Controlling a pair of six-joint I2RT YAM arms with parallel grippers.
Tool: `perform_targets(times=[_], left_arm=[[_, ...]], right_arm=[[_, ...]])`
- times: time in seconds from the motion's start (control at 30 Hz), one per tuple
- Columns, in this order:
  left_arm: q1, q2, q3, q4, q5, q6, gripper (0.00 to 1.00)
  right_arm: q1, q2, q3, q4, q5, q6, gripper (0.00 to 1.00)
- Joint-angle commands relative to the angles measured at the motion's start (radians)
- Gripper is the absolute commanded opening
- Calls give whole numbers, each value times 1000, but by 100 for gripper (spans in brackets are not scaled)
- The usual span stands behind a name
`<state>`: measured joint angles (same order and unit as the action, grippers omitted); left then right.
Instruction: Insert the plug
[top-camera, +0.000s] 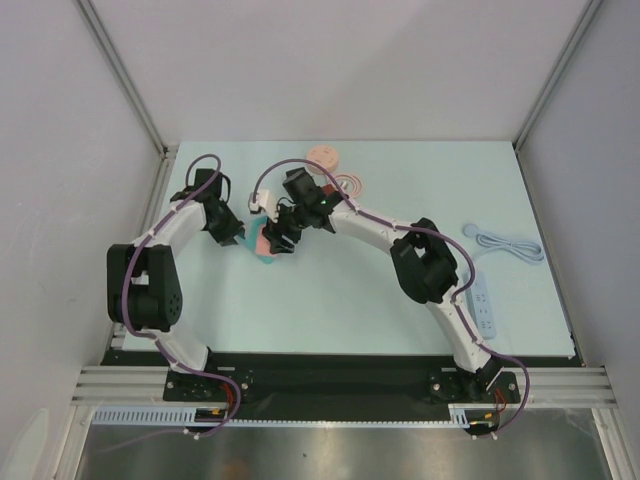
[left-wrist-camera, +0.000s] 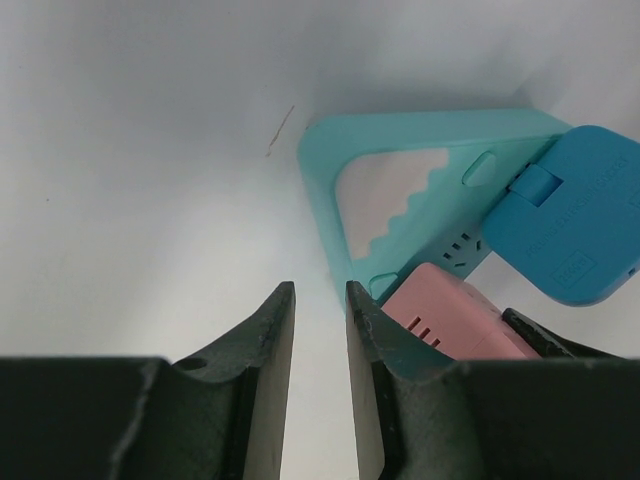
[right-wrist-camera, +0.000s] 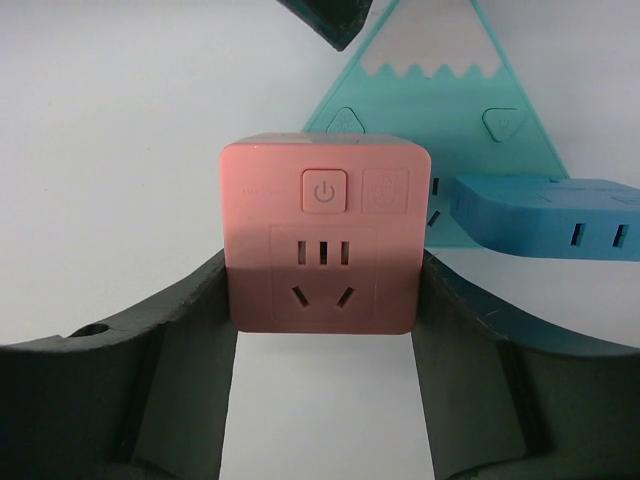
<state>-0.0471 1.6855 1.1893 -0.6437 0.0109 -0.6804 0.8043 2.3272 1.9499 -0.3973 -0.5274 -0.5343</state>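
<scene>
Pink cube plug (right-wrist-camera: 322, 235) pinched by right hand (right-wrist-camera: 322, 290) close to teal triangular socket block (right-wrist-camera: 440, 110), ready for inserting; left hand (left-wrist-camera: 320, 305), narrowly parted and empty, waits beside it.

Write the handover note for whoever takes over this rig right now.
Left gripper: slightly open, empty, beside a corner of the teal socket base.
Right gripper: shut on the pink adapter, held at the base.
Done: blue adapter sits on the base; pink one picked up.
To do: whether the pink prongs are in is hidden; press it home, then release.
</scene>
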Motion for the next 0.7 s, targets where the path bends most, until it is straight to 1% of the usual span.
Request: perform_targets(times=[0.0, 0.1, 0.13, 0.2, 0.3, 0.33, 0.43, 0.5, 0.57, 0.6, 0.63, 0.67], left_arm=[[6, -3, -3, -13, -9, -10, 32], [6, -1, -3, -14, -9, -11, 31], [6, -1, -3, -17, -37, -13, 31], [6, -9, 0, -24, -46, -11, 31], [7, -29, 27, -42, -72, 4, 31], [7, -39, 33, -51, -93, 7, 31], [6, -81, 36, -53, -144, 12, 33], [6, -98, 35, -56, -158, 10, 37], [6, -109, 36, -65, -164, 8, 40], [6, -109, 39, -70, -164, 2, 43], [6, -113, 41, -77, -163, 1, 44], [6, -112, 41, -83, -164, -2, 46]], right_arm=[[7, 101, -20, -150, 124, 10, 0], [9, 113, 3, -159, 128, 17, 0], [9, 118, 13, -173, 132, 17, 0], [10, 124, 38, -190, 123, 20, 0], [7, 98, 23, -178, 119, 31, 0], [7, 65, -5, -152, 112, 33, 2], [4, 12, -52, -94, 101, 48, 16], [-4, -23, -54, -83, 66, 65, 25], [-10, -60, -69, -65, 32, 68, 31], [-10, -74, -86, -17, 17, 76, 35], [-11, -90, -120, 1, 12, 73, 38], [-11, -104, -127, 14, 7, 73, 43]])
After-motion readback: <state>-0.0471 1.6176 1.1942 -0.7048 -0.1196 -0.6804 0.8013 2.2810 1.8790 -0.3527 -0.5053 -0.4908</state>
